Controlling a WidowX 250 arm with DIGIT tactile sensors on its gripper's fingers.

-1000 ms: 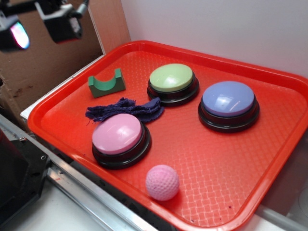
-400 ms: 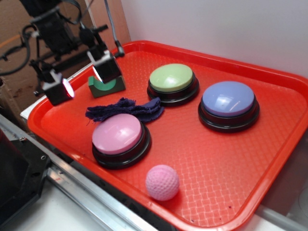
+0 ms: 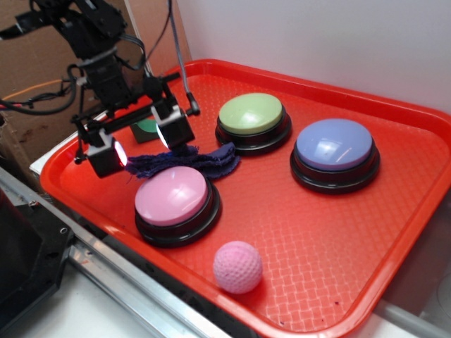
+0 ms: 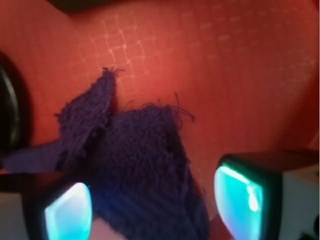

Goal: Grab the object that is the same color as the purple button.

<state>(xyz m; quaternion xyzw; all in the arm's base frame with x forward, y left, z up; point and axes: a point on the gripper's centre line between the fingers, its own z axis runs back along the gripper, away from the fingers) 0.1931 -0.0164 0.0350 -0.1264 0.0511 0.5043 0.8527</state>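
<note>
Three dome buttons share the red tray (image 3: 394,232) with a few smaller things. Nearest to the camera lies the pink dimpled ball (image 3: 237,267), and just behind it stands the pink button (image 3: 173,201). Touching the far side of that button is the purple rag (image 3: 211,160), bunched up on the tray floor.

The gripper (image 3: 144,146) hangs above the left part of the rag, wide open and holding nothing. In the wrist view the rag (image 4: 135,165) fills the gap between the two fingers (image 4: 240,192), so the step in hand seems to be the approach for the grasp. The next move, I think, calls for a straight descent until the fingers sit on both sides of the cloth, and then a closing.

Behind the gripper a green block (image 3: 146,127) is partly hidden. Further back are the light green button (image 3: 252,116) and the purple button (image 3: 333,146).
</note>
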